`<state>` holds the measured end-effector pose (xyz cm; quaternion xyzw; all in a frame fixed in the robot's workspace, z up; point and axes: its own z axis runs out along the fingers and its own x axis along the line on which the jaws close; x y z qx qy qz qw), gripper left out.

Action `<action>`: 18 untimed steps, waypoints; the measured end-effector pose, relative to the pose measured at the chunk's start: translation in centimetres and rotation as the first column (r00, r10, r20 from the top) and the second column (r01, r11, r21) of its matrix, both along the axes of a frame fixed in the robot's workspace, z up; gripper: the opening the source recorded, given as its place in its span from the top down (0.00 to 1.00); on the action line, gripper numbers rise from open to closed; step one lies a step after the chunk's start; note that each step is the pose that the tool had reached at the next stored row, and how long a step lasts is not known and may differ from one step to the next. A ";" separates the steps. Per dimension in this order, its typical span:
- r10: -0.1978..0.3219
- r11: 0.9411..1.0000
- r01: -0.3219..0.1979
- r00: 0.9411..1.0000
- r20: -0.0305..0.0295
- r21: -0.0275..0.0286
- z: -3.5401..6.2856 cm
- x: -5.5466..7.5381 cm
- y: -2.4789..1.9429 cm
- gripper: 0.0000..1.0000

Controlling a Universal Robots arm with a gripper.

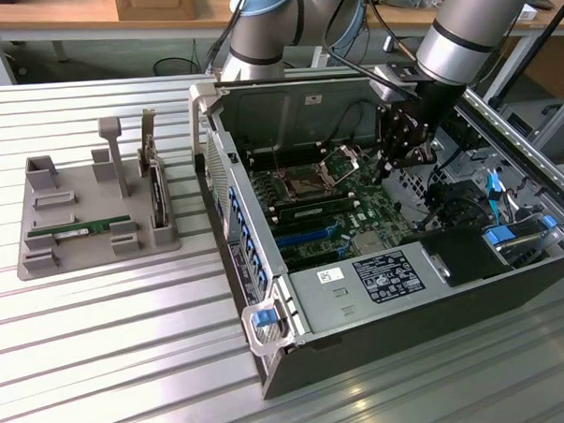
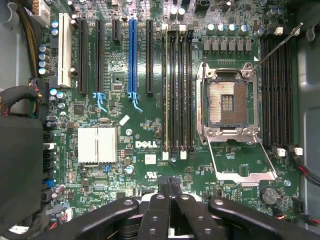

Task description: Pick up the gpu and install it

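The pincer (image 2: 170,186) hangs closed and empty over the motherboard (image 1: 331,214) inside the open computer case (image 1: 379,292). The gpu (image 1: 88,226) stands upright in the gray tray (image 1: 41,264) near the table's (image 1: 111,369) far edge. A good pickup needs opened fingers squared across its narrow width.

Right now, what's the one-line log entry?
gripper: shut, empty | over motherboard in computer case | green stick: in grey holder

Silver-grey jointed arm (image 1: 461,30), black claw (image 2: 170,187).
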<state>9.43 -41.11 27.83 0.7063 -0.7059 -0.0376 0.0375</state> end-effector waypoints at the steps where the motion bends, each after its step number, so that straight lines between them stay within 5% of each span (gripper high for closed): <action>1: 0.000 1.000 0.000 1.000 0.000 0.000 -0.06 -0.2 0.00 0.90; 11: 0.004 1.000 -0.004 1.000 0.000 0.001 -2.41 -2.7 0.00 0.90; 18: 0.012 1.000 -0.012 1.000 0.000 0.001 -4.05 -2.9 0.00 0.90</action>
